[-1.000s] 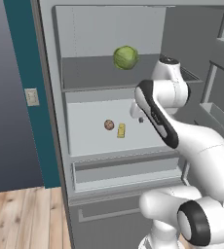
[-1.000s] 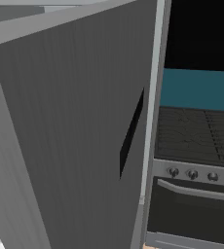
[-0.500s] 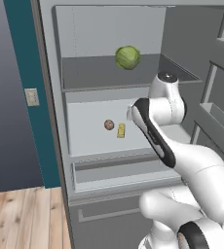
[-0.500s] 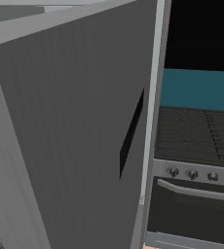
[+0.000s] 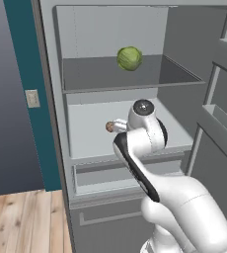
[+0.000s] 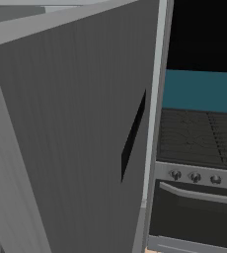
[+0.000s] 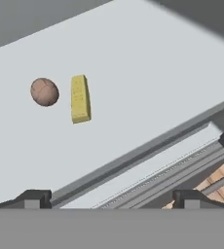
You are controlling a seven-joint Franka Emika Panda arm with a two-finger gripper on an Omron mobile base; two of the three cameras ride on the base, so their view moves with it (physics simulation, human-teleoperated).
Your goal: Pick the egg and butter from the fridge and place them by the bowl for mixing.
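The fridge (image 5: 86,136) stands open. On its middle shelf (image 7: 148,73) lie the small reddish-brown egg (image 7: 45,92) and, close beside it, the yellow butter block (image 7: 80,98). My gripper (image 7: 112,199) is open and empty, hanging in front of the shelf's front edge, and both things lie apart from it, deeper on the shelf. In the left base view the egg (image 5: 109,127) peeks out just left of my wrist, and the arm covers the butter. The bowl is out of view.
A green cabbage (image 5: 130,58) sits on the upper shelf. Drawers (image 5: 98,173) lie below the middle shelf. The open fridge door (image 6: 76,138) fills the left of the right base view, with a stove (image 6: 199,148) beyond it. Door bins (image 5: 224,123) stand at the right.
The arm has swung left and down to the middle shelf, now covering the butter in the left base view. The jaws have opened a touch wider.
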